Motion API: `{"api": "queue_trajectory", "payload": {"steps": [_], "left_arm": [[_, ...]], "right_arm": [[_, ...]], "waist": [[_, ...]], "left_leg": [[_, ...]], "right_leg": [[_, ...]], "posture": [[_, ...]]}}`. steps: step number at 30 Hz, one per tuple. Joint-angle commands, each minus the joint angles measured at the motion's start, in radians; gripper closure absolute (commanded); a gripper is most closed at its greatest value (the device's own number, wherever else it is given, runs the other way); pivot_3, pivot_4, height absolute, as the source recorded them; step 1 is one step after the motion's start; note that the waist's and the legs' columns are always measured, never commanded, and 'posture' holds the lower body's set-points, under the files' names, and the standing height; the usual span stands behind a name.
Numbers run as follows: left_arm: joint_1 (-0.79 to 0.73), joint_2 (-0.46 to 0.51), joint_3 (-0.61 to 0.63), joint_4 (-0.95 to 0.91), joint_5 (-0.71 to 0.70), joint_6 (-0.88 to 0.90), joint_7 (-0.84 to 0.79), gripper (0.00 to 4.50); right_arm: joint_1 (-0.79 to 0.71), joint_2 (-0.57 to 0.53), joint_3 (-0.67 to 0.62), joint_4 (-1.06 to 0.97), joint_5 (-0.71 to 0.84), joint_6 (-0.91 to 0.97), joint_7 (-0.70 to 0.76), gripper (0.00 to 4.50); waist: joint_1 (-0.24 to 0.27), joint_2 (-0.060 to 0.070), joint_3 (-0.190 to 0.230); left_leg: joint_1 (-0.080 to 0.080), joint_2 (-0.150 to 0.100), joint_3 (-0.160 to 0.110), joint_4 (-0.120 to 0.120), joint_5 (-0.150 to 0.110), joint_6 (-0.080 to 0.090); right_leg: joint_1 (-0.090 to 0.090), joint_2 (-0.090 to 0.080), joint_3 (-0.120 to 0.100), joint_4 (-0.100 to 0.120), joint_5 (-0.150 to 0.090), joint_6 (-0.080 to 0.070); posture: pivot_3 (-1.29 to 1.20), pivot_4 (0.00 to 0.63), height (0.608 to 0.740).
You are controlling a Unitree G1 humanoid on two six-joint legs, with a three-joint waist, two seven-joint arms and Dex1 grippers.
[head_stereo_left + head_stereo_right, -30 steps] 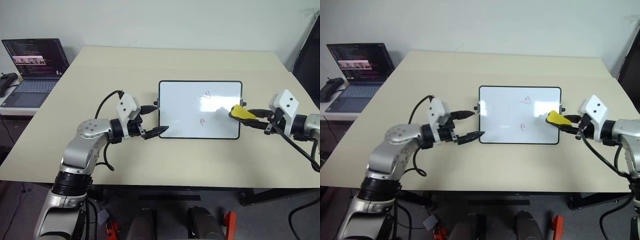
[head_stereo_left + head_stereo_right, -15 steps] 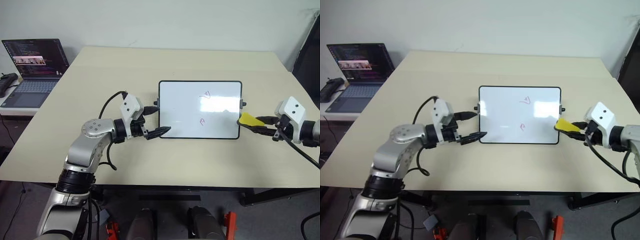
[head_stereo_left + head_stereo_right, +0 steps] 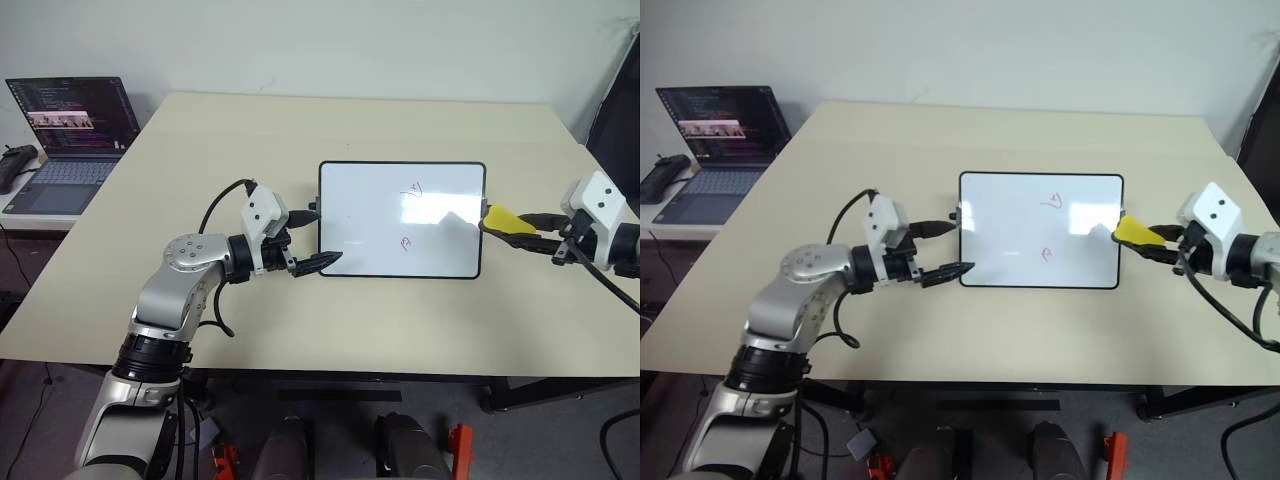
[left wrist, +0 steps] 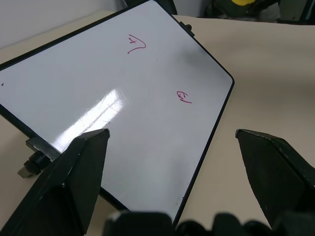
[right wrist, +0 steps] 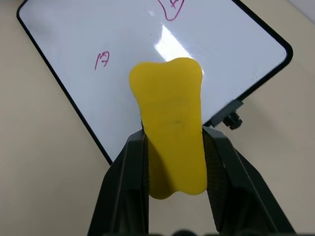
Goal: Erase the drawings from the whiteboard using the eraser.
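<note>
1. Whiteboard (image 3: pixel 401 219): lies flat near the middle of the table (image 3: pixel 300 130), black frame intact, a glare patch near its right side.

2. Drawings: two pink-red scribbles can be made out, an upper one (image 3: pixel 411 188) and a lower one (image 3: pixel 405 242). A second ago the eraser sat over the board's right portion; that patch now reads blank, though glare covers part of it, so whether a third mark was there cannot be told.

3. Eraser (image 3: pixel 503 220): yellow block, clenched between the fingers of the right end effector (image 3: pixel 524 224). It has drawn back to the right and now sits at the board's right edge, over the frame rather than the writing surface.

4. Left end effector (image 3: pixel 308 240): fingers spread, grasping nothing, tips at the board's left edge near the lower corner; it has kept its place. Whether it touches the frame cannot be told.

5. Meaning for the task: judged partly done. Both visible scribbles remain, so the eraser must return inward across the board.

6. View differences: the right wrist view gives the eraser's waisted outline (image 5: pixel 171 123) and both scribbles beyond it. The left wrist view shows the open finger (image 4: pixel 74 172) flanking the board's corner. The head views alone take in the laptop (image 3: pixel 70 140) at the far left.
</note>
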Motion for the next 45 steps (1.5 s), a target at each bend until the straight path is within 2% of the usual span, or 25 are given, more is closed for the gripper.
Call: {"api": "queue_trajectory", "payload": {"steps": [1,7,13,26,30,36,41,45], "left_arm": [[-0.023,0.000,0.009,-0.010,0.001,-0.024,-0.005,0.00],[-0.032,0.000,0.009,-0.004,0.003,-0.027,-0.008,0.00],[-0.037,-0.002,0.009,0.000,0.003,-0.030,-0.008,0.00],[-0.026,-0.006,0.009,-0.010,0.000,-0.025,-0.002,0.00],[-0.019,-0.015,0.001,-0.015,0.001,-0.025,0.000,0.00],[0.001,-0.031,-0.033,-0.008,0.018,-0.029,-0.006,0.00],[-0.020,-0.072,-0.023,0.007,0.037,-0.062,0.042,0.00],[-0.030,-0.074,-0.012,0.009,0.037,-0.069,0.052,0.00]], "right_arm": [[-0.046,-0.042,-0.027,0.028,-0.011,-0.043,0.016,3.36],[-0.111,-0.047,0.000,0.074,-0.027,-0.067,0.027,3.36],[-0.188,-0.005,0.043,0.110,-0.049,-0.045,-0.007,3.36],[-0.218,0.036,0.079,0.088,-0.038,-0.039,-0.006,3.36],[-0.245,0.154,0.094,0.035,-0.032,-0.044,-0.095,3.36],[-0.273,0.363,0.167,0.058,-0.149,-0.069,-0.323,3.36],[-0.322,0.447,0.194,0.186,-0.248,-0.123,-0.468,3.36],[-0.372,0.487,0.196,0.288,-0.275,-0.149,-0.520,3.37]], "waist": [[-0.001,0.000,0.000],[-0.003,0.000,0.000],[-0.002,0.000,0.000],[-0.002,0.000,0.000],[-0.006,0.000,0.000],[-0.004,0.000,0.000],[0.002,0.000,0.000],[0.000,0.000,0.000]], "left_leg": [[0.000,0.000,0.000,0.000,0.000,0.000],[0.000,0.000,0.000,0.000,0.000,0.000],[0.000,0.000,0.000,0.000,0.000,0.000],[0.000,0.000,0.000,0.000,0.000,0.000],[0.000,0.000,0.000,0.000,0.000,0.000],[0.000,0.000,-0.001,0.001,0.000,0.000],[0.000,-0.001,-0.001,0.001,0.000,0.000],[0.000,-0.001,-0.001,0.001,0.000,0.000]], "right_leg": [[0.000,0.000,0.000,0.000,0.000,0.000],[0.000,0.000,0.000,0.001,0.000,0.000],[0.000,0.000,0.000,0.000,0.001,-0.002],[0.000,0.000,0.000,0.001,0.002,-0.002],[0.000,0.000,0.000,0.001,0.002,-0.002],[0.000,0.000,0.000,0.002,0.002,-0.002],[0.000,0.000,0.000,0.002,0.002,-0.002],[0.000,0.000,0.000,0.002,0.002,-0.002]], "posture": [[0.00,0.150,0.740],[0.00,0.150,0.740],[0.00,0.150,0.740],[0.00,0.150,0.740],[0.00,0.150,0.740],[0.00,0.150,0.740],[0.00,0.150,0.740],[0.00,0.150,0.740]]}}
